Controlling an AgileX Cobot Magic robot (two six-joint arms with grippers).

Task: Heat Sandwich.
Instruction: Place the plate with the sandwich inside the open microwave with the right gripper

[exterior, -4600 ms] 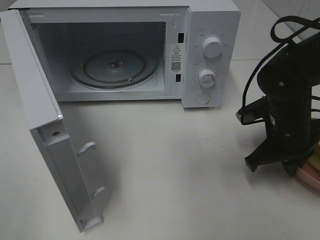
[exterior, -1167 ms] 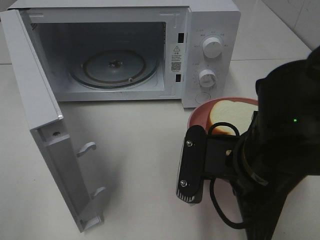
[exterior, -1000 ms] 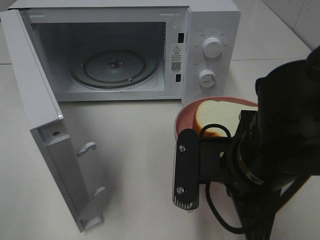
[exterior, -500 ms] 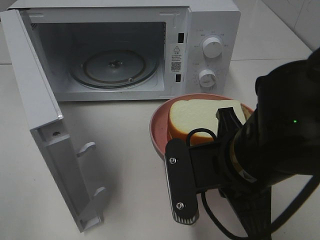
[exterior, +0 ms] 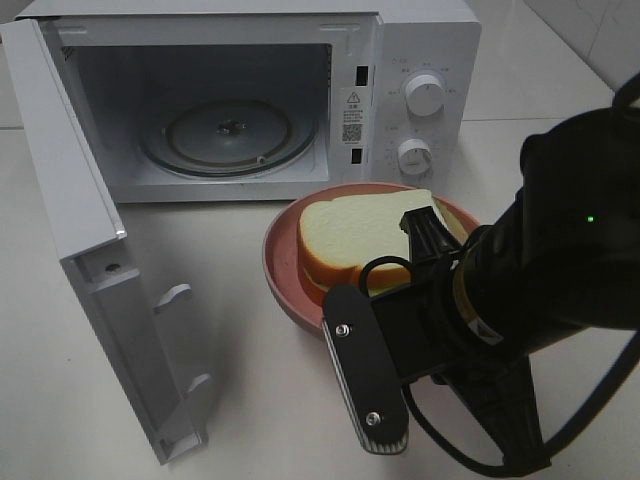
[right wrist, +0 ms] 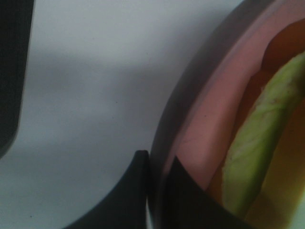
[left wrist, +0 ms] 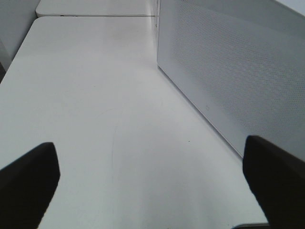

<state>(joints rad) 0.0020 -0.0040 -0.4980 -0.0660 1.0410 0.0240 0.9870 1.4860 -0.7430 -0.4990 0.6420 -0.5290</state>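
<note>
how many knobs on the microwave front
2: upper knob and lower knob, stacked on the microwave right panel. The pink plate covers the panel's bottom edge, so another control may be hidden.

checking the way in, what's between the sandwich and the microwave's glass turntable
Only the rim of the pink plate and the bare microwave floor, as the exterior high view shows.
</note>
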